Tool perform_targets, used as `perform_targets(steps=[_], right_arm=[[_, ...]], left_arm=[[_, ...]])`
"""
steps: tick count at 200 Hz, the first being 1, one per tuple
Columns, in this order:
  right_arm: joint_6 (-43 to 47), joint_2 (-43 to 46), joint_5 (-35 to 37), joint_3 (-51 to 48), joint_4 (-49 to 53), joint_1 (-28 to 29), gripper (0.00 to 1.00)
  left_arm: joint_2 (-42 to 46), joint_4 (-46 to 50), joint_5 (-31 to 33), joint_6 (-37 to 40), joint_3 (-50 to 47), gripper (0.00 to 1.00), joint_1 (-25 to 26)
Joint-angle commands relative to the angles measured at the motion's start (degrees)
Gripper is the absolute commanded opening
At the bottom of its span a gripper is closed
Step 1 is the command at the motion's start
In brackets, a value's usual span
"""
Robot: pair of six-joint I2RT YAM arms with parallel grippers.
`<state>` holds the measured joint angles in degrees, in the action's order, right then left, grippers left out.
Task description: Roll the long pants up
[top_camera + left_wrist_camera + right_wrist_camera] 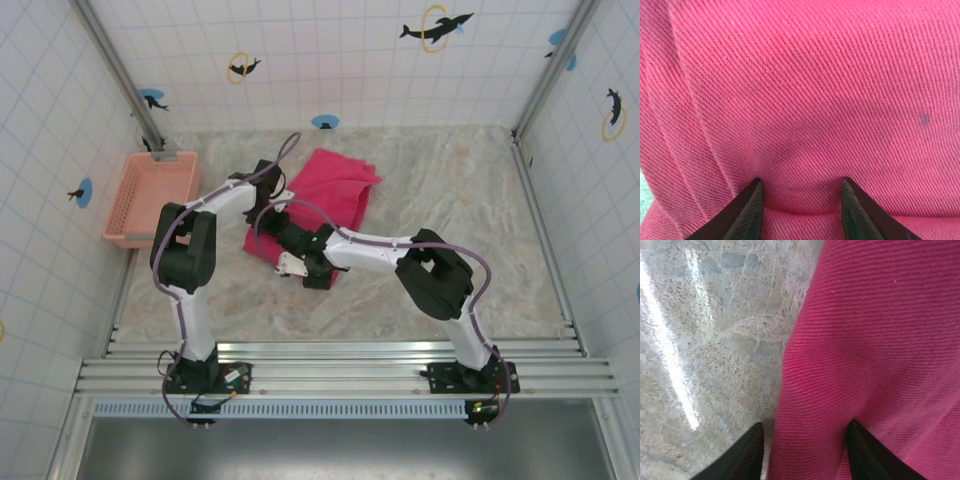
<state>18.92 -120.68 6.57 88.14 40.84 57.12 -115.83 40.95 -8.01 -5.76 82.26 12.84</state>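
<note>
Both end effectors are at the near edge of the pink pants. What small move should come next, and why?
Probably close the right end effector on the edge of the long pants. Its fingers stand apart astride that edge, one over the bare table, while the left end effector is part open over the fabric. Once both hold, the rolling could begin.

Robot lab cell styled as a bathroom, white tiled walls, dolphin stickers, aluminium frame rails.
</note>
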Motion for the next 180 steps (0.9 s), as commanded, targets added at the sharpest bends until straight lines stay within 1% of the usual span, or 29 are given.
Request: perform_targets(steps=[1, 7, 14, 21, 30, 39, 45, 66, 71, 92, 106, 121, 134, 155, 180], right_arm=[[-0.01, -6.5, -2.01, 0.43, -0.03, -0.6, 0.37], [-0.27, -6.83, -2.3, 1.05, 0.43, -0.77, 0.32], [-0.15, -7.13, -3.97, 1.71, 1.49, -1.03, 0.24], [0.06, -7.26, -5.85, 2.83, 2.91, -1.38, 0.18], [-0.29, -7.05, -7.7, 3.9, 4.65, -1.78, 0.14], [-0.06, -6.5, -11.67, 5.0, 6.68, -2.28, 0.12], [-0.41, -5.91, -14.33, 5.57, 7.73, -2.56, 0.11], [-2.28, -4.15, -24.0, 8.4, 12.29, -4.1, 0.09], [-2.5, -4.14, -28.32, 9.27, 14.02, -4.52, 0.09], [-4.75, -3.18, -40.12, 10.73, 17.42, -6.76, 0.08], [-6.4, -2.88, -48.02, 11.86, 19.25, -8.74, 0.08], [-9.07, -2.54, -55.07, 12.49, 19.41, -11.13, 0.08], [-12.13, -2.84, -61.45, 11.92, 17.16, -13.72, 0.09], [-17.73, -3.36, -66.45, 9.45, 11.04, -17.96, 0.09], [-24.96, -6.11, -67.05, 7.52, 5.17, -22.92, 0.09]], left_arm=[[-1.6, 2.99, -2.21, 1.73, 1.0, 0.43, -0.61], [-1.46, 3.05, -2.5, 1.53, 1.06, 0.43, -0.75], [-1.21, 3.02, -3.1, 1.11, 1.11, 0.44, -1.07], [-0.95, 3.07, -3.71, 0.41, 1.3, 0.45, -1.47], [-0.59, 3.19, -4.69, -0.85, 2.07, 0.47, -2.2], [-0.16, 3.65, -5.24, -1.01, 3.31, 0.48, -2.87], [0.11, 4.13, -5.26, -3.14, 4.42, 0.49, -3.28], [0.59, 6.83, -3.99, -3.9, 9.63, 0.54, -4.26], [0.81, 7.27, -3.62, -4.06, 10.71, 0.54, -4.56], [2.15, 8.89, -1.62, -4.78, 14.18, 0.58, -5.36], [3.29, 9.85, -0.16, -4.79, 15.83, 0.59, -5.45], [4.89, 10.04, 0.36, -4.79, 16.52, 0.61, -5.46], [6.13, 10.07, 0.54, -4.87, 16.38, 0.62, -5.41], [7.5, 9.76, 0.65, -4.88, 15.36, 0.62, -5.48], [7.83, 10.21, 0.18, -4.74, 14.47, 0.62, -5.48]])
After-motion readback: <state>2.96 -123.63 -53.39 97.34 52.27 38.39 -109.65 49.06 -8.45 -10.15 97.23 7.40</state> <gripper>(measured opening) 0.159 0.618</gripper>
